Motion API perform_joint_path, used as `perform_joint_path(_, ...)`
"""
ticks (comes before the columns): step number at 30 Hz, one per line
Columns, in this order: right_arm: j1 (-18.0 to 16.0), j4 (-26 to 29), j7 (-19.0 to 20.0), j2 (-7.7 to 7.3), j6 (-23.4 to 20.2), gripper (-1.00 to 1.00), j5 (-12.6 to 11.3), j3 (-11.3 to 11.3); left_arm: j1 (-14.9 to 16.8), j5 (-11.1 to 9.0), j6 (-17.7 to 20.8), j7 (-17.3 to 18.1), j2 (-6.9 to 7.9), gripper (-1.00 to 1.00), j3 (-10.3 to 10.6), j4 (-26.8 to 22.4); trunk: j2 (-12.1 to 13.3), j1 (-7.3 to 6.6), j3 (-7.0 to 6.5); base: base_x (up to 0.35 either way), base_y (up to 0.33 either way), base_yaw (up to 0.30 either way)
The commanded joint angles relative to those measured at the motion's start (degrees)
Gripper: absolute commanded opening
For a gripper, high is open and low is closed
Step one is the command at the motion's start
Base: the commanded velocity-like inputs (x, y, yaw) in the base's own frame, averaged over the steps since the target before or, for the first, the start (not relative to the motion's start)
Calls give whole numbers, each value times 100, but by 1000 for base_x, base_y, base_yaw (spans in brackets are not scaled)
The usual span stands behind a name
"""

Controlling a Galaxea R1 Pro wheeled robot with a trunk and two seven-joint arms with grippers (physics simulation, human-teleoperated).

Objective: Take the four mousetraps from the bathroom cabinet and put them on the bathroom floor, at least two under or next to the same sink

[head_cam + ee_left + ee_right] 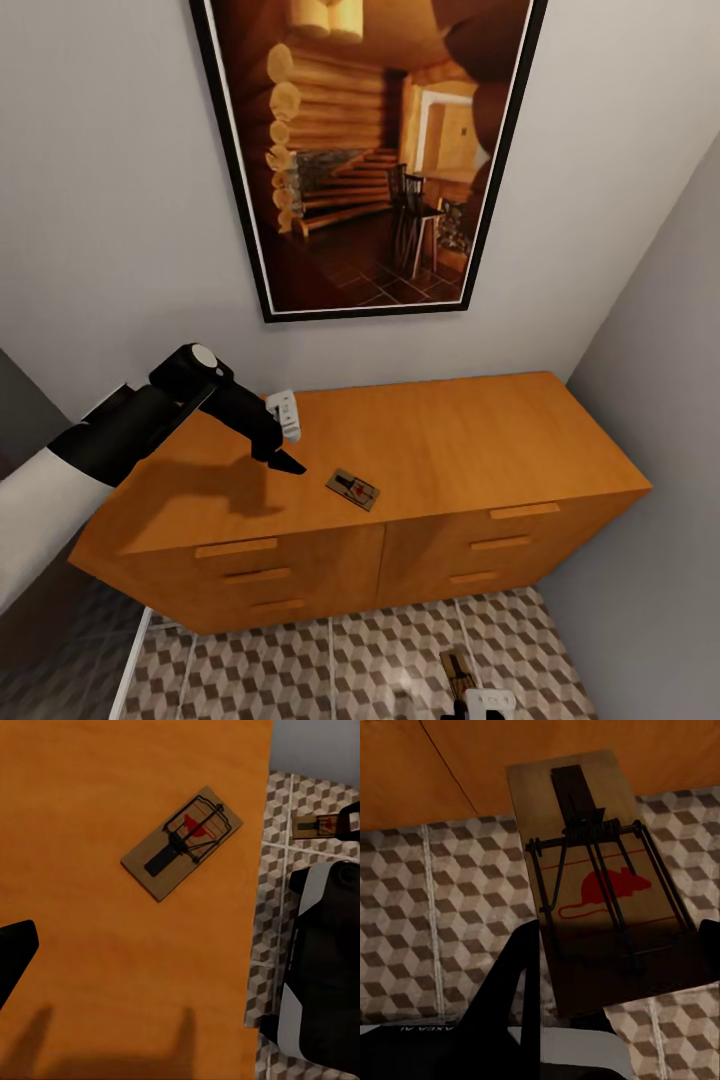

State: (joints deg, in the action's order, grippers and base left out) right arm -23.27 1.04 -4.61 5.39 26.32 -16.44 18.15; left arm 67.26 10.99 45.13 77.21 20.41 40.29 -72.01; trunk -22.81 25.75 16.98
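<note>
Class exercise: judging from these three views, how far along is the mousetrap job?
Done: no trap can be seen lying on the tiled floor. In hand: the right gripper holds one mousetrap above the tiles. Left: one trap lies on the cabinet top, beside the open left gripper. The other two are unaccounted for.

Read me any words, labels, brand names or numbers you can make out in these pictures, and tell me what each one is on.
Only one label reads cleanly.
Gripper housing, right wrist view: a strip of pale letters, upside down and reading "AXEA AI".
Held mousetrap: a red mouse picture and red lines, no words.
Mousetrap on the cabinet top: a red mark, no legible words.
Framed picture: no lettering.
</note>
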Motion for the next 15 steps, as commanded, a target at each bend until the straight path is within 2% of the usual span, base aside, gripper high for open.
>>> perform_joint_path(1, 27, -11, 119, -14, 162, -100, -41, 49, 7, 35, 58, 39, 4, 100, 8, -7, -11, 3, 10, 0, 0, 0)
perform_joint_path(4, 228, -14, 356, -100, 630, -100, -32, 49, 7, 35, 58, 39, 5, 100, 12, -7, -11, 3, 10, 0, 0, 0)
perform_joint_path(5, 354, -18, 438, -175, 936, -100, -32, 49, 7, 35, 58, 39, 5, 100, 13, -6, -11, 3, 10, 0, 0, 0)
perform_joint_path(7, 504, -21, 507, -248, 1272, -100, -33, 49, 7, 36, 58, 39, 4, 100, 13, -6, -11, 3, 10, 0, 0, 0)
perform_joint_path(9, 805, -23, 607, -343, 1865, -100, -34, 49, 7, 35, 58, 39, 4, 100, 14, -8, -11, 3, 10, 0, 0, 0)
perform_joint_path(10, 1034, -24, 664, -382, 2323, -100, -34, 49, 7, 35, 56, 39, 5, 100, 14, -11, -11, 3, 10, 0, 0, 0)
perform_joint_path(11, 1244, -24, 698, -397, 2761, -100, -34, 50, 5, 35, 54, 39, 6, 100, 14, -9, -11, 3, 10, 0, 0, 0)
perform_joint_path(13, 1446, -22, 721, -405, 3196, -100, -34, 52, 2, 35, 51, 39, 4, 100, 14, -8, -11, 3, 10, 0, 0, 0)
perform_joint_path(15, 1554, -12, 729, -403, 3345, -100, -34, 50, 0, 35, 50, 39, 2, 100, 14, -9, -11, 3, 10, 0, 0, 0)
